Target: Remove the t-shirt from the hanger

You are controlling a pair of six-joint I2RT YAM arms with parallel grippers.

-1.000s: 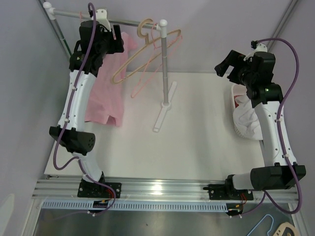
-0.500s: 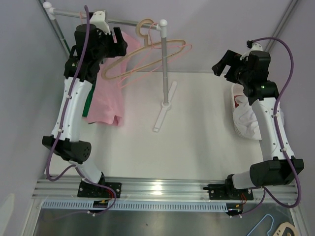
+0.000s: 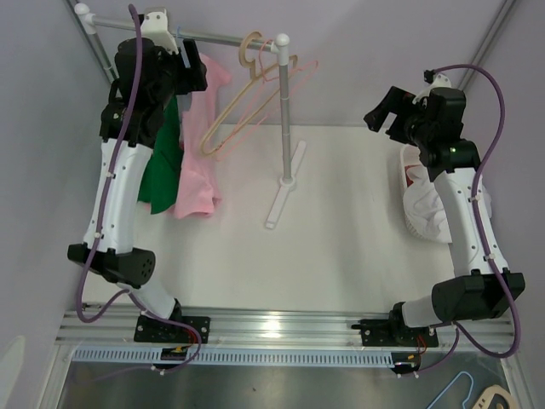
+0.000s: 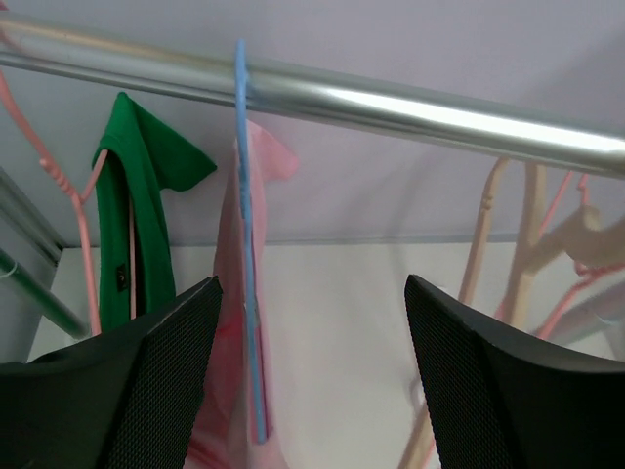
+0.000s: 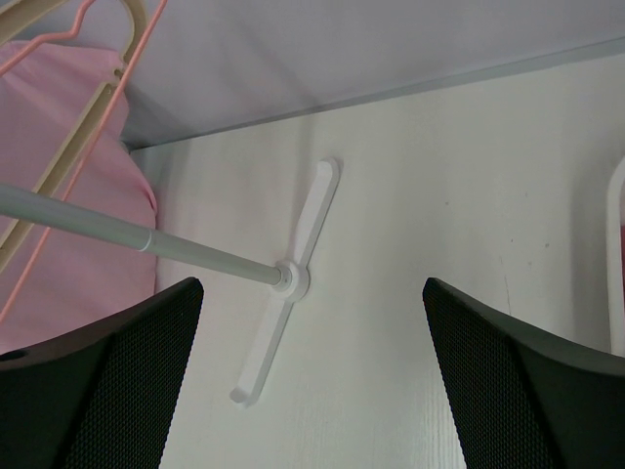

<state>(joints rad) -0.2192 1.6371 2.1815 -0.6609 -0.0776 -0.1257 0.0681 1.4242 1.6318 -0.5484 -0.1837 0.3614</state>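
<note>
top view: left gripper (image 3: 189,72) wide open, empty, at the rail (image 3: 223,37); pink t-shirt (image 3: 197,162) hangs under it; right gripper (image 3: 381,109) open, empty, well apart from the rail. left wrist: tugging may drag the blue hanger (image 4: 244,244), seemingly inside the t-shirt, off the rail. right wrist: white table (image 5: 391,244), lilac wall (image 5: 342,39).
</note>
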